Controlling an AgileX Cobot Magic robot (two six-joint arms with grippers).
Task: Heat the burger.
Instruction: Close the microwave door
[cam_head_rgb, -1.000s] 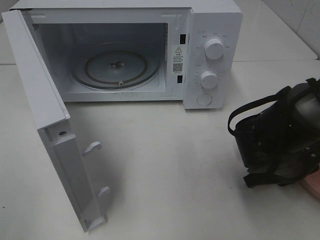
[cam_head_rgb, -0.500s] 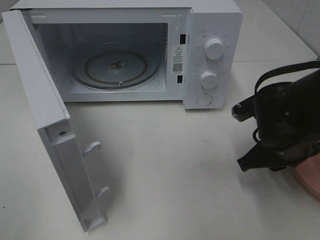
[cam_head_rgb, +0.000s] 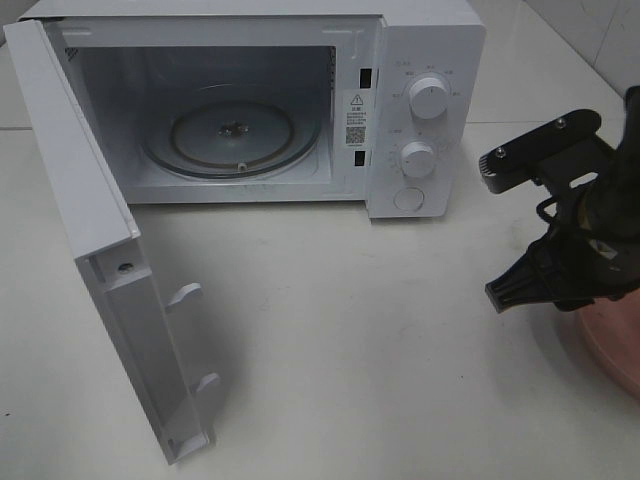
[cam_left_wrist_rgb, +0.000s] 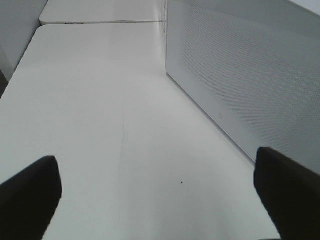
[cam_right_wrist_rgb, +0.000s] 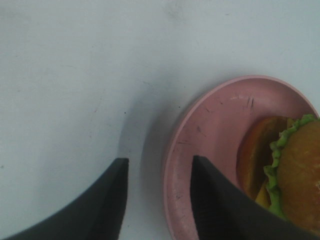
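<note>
Right pincer (cam_right_wrist_rgb: 157, 200) poised over the near rim of the pink plate (cam_right_wrist_rgb: 200, 125), jaws partly apart astride that rim and gripping nothing. Burger (cam_right_wrist_rgb: 287, 170) lying tipped on the plate, off to one side of the pincer, bun halves facing sideways. Left pincer (cam_left_wrist_rgb: 155, 195) spread wide and empty, low over the worktop (cam_head_rgb: 350, 330) beside the microwave door (cam_head_rgb: 90, 240), well apart from the plate; right arm clearly nearer. Microwave (cam_head_rgb: 400, 100) open, glass turntable (cam_head_rgb: 232, 132) bare. Nothing blocking the path.
</note>
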